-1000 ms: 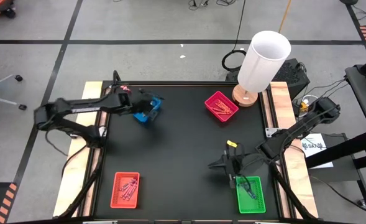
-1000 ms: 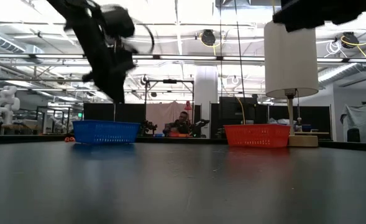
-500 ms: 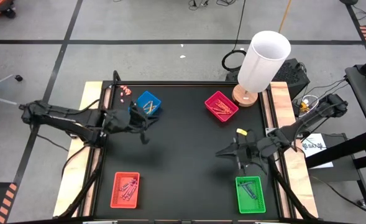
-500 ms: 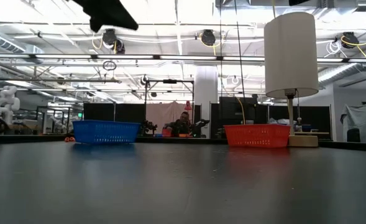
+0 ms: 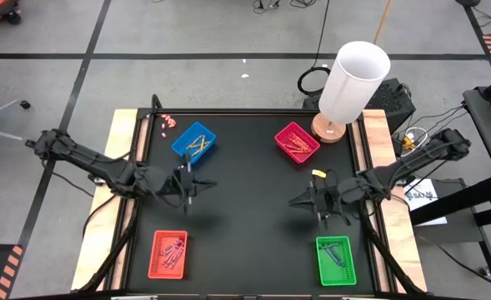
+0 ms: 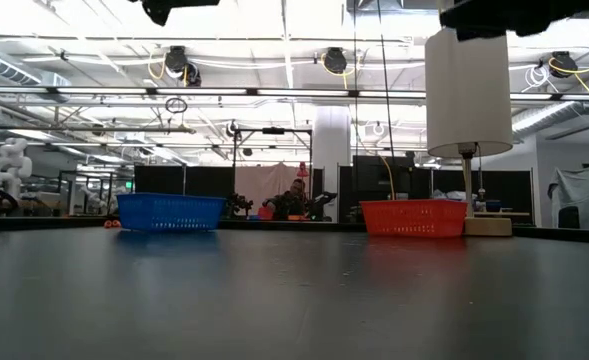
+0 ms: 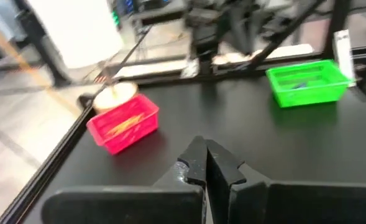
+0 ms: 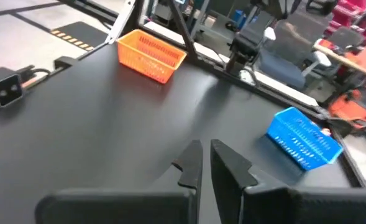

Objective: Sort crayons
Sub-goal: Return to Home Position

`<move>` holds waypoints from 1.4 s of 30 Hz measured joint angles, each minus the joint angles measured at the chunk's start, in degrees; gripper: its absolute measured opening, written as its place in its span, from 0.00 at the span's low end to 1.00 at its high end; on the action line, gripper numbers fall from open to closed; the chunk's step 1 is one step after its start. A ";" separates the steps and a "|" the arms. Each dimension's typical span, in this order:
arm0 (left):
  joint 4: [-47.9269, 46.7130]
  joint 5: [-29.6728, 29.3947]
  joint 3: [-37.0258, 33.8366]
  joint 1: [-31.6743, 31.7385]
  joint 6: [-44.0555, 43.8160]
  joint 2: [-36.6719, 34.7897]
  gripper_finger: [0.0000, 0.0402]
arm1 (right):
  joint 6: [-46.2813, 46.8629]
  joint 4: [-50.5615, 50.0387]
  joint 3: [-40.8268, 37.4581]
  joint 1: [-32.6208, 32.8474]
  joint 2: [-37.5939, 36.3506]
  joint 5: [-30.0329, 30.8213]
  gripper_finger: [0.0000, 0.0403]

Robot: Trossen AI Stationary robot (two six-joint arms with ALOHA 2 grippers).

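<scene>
Crayons lie in four trays: yellow and orange ones in the blue tray (image 5: 194, 140), others in the magenta tray (image 5: 297, 142), the red tray (image 5: 168, 253) and the green tray (image 5: 337, 258). My left gripper (image 5: 193, 185) hovers shut over bare table between the blue and red trays, with nothing in it; its fingers (image 7: 202, 163) point across the table toward my right gripper. My right gripper (image 5: 297, 201) hovers shut and empty over bare table, between the magenta and green trays; its fingers (image 8: 202, 163) point across the table's middle.
A tall white cylinder on a wooden base (image 5: 352, 83) stands at the far right corner beside the magenta tray. Tiny pink bits (image 5: 168, 121) lie at the far left edge. The black table's middle (image 5: 245, 208) is bare between the two grippers.
My left gripper has drawn back from above the blue tray toward the table's near edge, rising and turning from pointing down to nearly level; the blue tray and its crayons now show uncovered. My right gripper has moved a little from the green tray toward the far edge.
</scene>
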 joint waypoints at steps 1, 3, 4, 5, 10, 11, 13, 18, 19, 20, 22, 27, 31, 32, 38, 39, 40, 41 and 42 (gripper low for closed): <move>2.39 1.10 -1.11 -0.04 1.08 0.01 0.00 | 0.02 0.19 -0.40 -0.59 0.00 -1.13 0.04; 6.25 3.54 -3.59 0.05 2.64 -0.01 0.00 | 0.01 1.16 -1.29 -1.77 0.00 -3.27 0.04; 7.71 4.85 -4.70 0.07 2.90 0.01 0.00 | 0.03 1.80 -1.84 -2.31 0.00 -4.22 0.04; 9.28 6.05 -5.84 0.07 3.13 0.01 0.00 | 0.00 2.55 -2.45 -2.82 0.00 -5.26 0.04; 17.29 9.91 -11.84 0.18 4.60 0.01 0.00 | 0.20 7.83 -6.84 -5.20 0.00 -8.41 0.04; 18.70 10.13 -12.98 0.34 4.64 0.01 0.00 | 0.21 9.14 -7.81 -5.62 0.00 -8.46 0.04; 22.41 11.60 -15.34 0.86 5.67 0.01 0.00 | 0.20 11.24 -9.85 -6.58 0.00 -8.54 0.04; 31.02 16.91 -20.78 3.48 7.10 -0.01 0.00 | 0.34 16.22 -13.78 -9.22 0.00 -12.79 0.04; 31.76 17.30 -21.49 4.02 7.05 -0.01 0.00 | 0.48 16.62 -14.38 -9.61 0.00 -13.64 0.04; 32.47 17.62 -22.19 4.55 7.05 0.00 0.00 | 0.65 16.58 -14.79 -9.98 0.00 -14.38 0.04; 33.99 18.62 -23.46 5.46 7.01 0.01 0.00 | 0.92 16.62 -15.45 -10.56 0.00 -14.59 0.04; 34.83 20.03 -25.70 6.83 7.08 0.01 0.00 | 0.92 17.46 -17.39 -12.46 0.00 -15.88 0.04; 38.15 20.05 -28.11 6.97 7.09 -0.01 0.00 | 1.76 21.17 -19.78 -14.22 0.00 -18.88 0.04; 39.28 20.05 -28.81 6.97 7.09 0.01 0.00 | 2.08 21.90 -20.29 -14.60 0.00 -18.89 0.04; 42.80 20.05 -31.96 6.95 6.04 0.01 0.00 | 3.79 24.27 -22.75 -16.46 0.00 -18.77 0.04; 43.66 20.05 -32.48 6.95 5.73 -0.01 0.00 | 4.00 24.22 -22.92 -16.69 0.00 -18.76 0.04; 44.13 20.05 -33.01 6.95 5.65 -0.03 0.00 | 4.10 24.22 -23.11 -16.88 0.00 -18.75 0.04; 44.53 20.05 -33.56 6.95 5.55 -0.02 0.00 | 4.11 24.22 -23.31 -17.03 0.00 -18.72 0.04; 44.92 20.05 -34.03 6.95 5.54 0.01 0.00 | 4.11 24.23 -23.46 -17.19 0.00 -18.72 0.04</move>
